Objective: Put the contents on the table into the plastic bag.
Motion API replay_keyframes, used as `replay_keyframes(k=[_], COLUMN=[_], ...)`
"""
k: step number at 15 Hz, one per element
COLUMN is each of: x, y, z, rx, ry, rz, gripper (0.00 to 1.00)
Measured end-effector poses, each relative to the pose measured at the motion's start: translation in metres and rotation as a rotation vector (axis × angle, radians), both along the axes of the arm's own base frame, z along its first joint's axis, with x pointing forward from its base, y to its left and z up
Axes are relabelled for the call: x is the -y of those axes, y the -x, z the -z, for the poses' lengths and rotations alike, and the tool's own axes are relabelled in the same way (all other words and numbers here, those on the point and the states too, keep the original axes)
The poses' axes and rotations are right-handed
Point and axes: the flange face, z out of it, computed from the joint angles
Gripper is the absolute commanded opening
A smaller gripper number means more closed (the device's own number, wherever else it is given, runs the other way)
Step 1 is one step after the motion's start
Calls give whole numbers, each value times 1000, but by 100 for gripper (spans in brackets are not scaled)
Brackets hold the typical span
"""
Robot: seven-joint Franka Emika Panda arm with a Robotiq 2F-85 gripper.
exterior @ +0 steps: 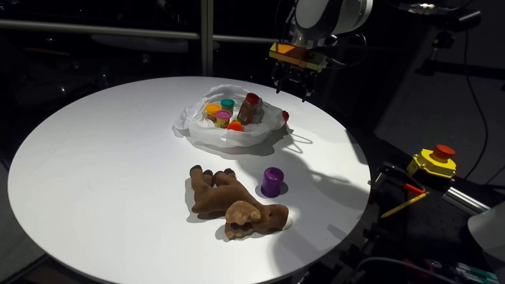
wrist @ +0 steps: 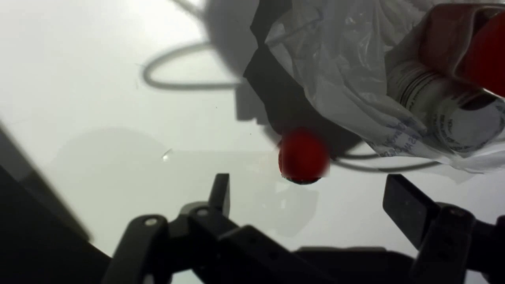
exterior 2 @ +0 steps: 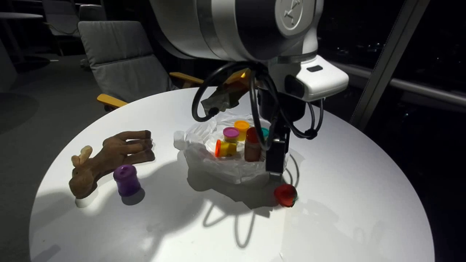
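Plainly, we judge the task part done: bottle [exterior: 247, 112] and tubs [exterior: 223, 120] sit in the bag [exterior: 221, 139]. Outstanding on the table [exterior: 98, 173] in an exterior view: plush [exterior: 227, 199] near, purple cup [exterior: 272, 182] on its far side, red piece [exterior: 285, 116] right of the bag. We find the gripper [wrist: 308, 190] spread, empty.

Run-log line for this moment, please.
gripper: open, empty | bag: holds tubs, bottle | loose on table: red piece, purple cup, plush | task: unfinished
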Motion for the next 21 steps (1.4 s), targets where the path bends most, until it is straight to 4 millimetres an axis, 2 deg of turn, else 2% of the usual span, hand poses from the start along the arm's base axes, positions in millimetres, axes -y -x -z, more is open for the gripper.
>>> replay_keyframes(k=[6,10,11,12,18,21], x=[19,34,37,39,50,58], y=[-14,-15,-15,-15,-14,-14], z=[54,78,81,84,91,88], rx=[-68,-81,-79,-76,-53,-39], ry=[-23,-40,-49,-61,-139,-136], rz=[63,106,116,122,141,153], gripper=[100,100,78,74,27,26])
